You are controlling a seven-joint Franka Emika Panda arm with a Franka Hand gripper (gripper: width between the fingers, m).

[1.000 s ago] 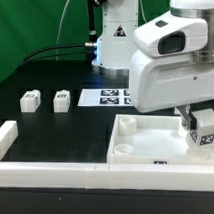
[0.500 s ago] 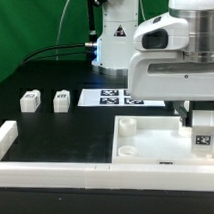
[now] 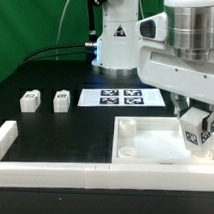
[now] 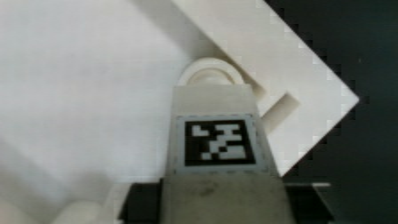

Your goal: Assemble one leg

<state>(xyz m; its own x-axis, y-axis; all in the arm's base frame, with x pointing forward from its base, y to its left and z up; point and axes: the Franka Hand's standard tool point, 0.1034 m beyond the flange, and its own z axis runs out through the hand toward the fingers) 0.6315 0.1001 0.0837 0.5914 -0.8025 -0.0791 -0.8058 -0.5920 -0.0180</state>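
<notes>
Leg point(image 3: 197, 133) gripped in the jaws, which are clenched on its sides. Its tag faces the exterior camera. We read it as tilted, not upright, and it sits over the part of the tray point(image 3: 121, 136) at the exterior view's right.

In the wrist view the leg point(image 4: 219, 110) runs straight out from the jaws, tag square to the camera. Its rounded end lies just beside an inside corner of the tray point(image 4: 80, 100), close to the raised wall. We cannot tell from either view whether the end touches the tray floor or hangs just above it.

Two more pegs point(image 3: 31, 100) point(image 3: 62, 99) stand side by side on the black worktop point(image 3: 64, 134) at the exterior view's left, near each other but apart, and well apart from the tray. The marker board point(image 3: 120, 96) lies flat behind the tray, in front of the arm's base point(image 3: 115, 40). A white rail point(image 3: 53, 173) runs along the near edge of the worktop, with a short return at the exterior view's left.
</notes>
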